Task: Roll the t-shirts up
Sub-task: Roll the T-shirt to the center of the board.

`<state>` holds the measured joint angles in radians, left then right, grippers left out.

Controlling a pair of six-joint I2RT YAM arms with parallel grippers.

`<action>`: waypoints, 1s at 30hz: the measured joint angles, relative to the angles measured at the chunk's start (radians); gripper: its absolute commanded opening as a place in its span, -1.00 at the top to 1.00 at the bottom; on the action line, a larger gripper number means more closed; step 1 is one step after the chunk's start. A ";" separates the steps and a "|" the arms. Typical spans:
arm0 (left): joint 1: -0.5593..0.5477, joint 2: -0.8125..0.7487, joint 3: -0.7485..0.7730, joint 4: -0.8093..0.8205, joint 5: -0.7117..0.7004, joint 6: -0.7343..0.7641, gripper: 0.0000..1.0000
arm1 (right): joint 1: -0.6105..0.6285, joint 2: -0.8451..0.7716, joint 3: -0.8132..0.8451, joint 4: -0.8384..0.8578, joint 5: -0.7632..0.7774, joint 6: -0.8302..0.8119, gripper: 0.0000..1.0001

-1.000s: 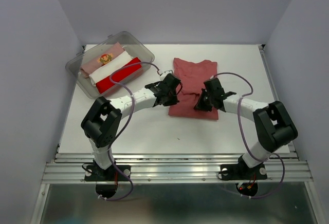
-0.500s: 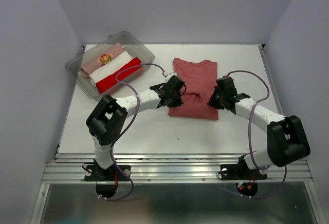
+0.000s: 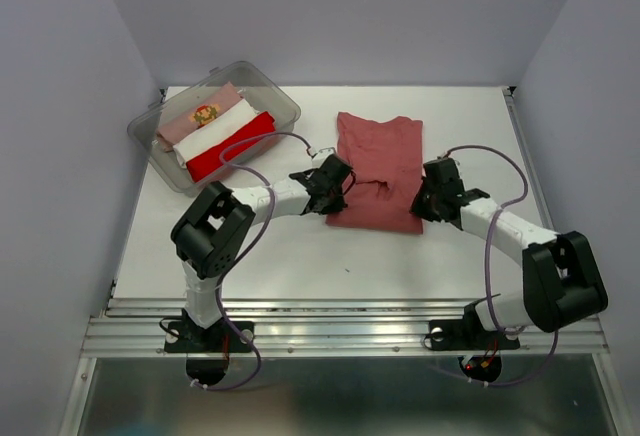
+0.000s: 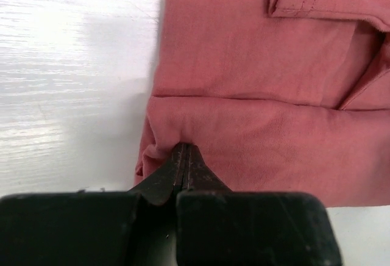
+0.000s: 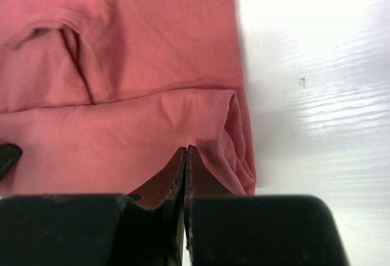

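A dusty brick-red t-shirt [image 3: 378, 156] lies flat mid-table with its near hem folded over into a low band. My left gripper [image 3: 338, 194] is at the band's left end, jaws shut and pressing on the t-shirt fold [image 4: 183, 145]. My right gripper [image 3: 424, 202] is at the band's right end, jaws shut over the same fold [image 5: 186, 149]. The rolled band crosses the left wrist view [image 4: 262, 138] and the right wrist view [image 5: 122, 138]. Pale pink [image 3: 205, 112], white [image 3: 222, 126] and bright red [image 3: 232, 146] bundles lie side by side in a bin.
A clear plastic bin [image 3: 160, 146] holding the bundles stands at the back left. White table surface [image 3: 300, 256] surrounds the shirt. Grey walls close in the table on three sides. A metal rail [image 3: 340, 331] runs along the near edge.
My right gripper has moved from over the shirt's middle outward and nearer to its lower side edge. The shirt's middle, bunched a second ago, now lies flatter.
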<state>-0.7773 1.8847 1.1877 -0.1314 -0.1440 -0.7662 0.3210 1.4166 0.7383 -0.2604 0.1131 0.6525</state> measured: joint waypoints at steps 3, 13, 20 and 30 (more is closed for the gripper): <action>0.015 -0.020 -0.004 -0.009 -0.019 0.011 1.00 | -0.001 -0.060 0.018 -0.031 0.024 -0.008 0.98; 0.063 -0.030 -0.004 -0.009 -0.043 0.034 1.00 | -0.002 0.009 0.048 -0.030 0.067 -0.021 0.99; 0.059 0.014 -0.004 0.011 -0.027 0.037 1.00 | -0.002 0.081 0.027 0.006 0.075 -0.013 0.99; 0.059 -0.089 -0.006 -0.063 -0.080 0.048 0.91 | -0.023 -0.192 0.027 -0.090 0.113 -0.010 0.48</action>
<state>-0.7181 1.7958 1.1812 -0.1940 -0.2241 -0.7181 0.2977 1.2247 0.7658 -0.3504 0.2260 0.6422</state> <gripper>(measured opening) 0.026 0.139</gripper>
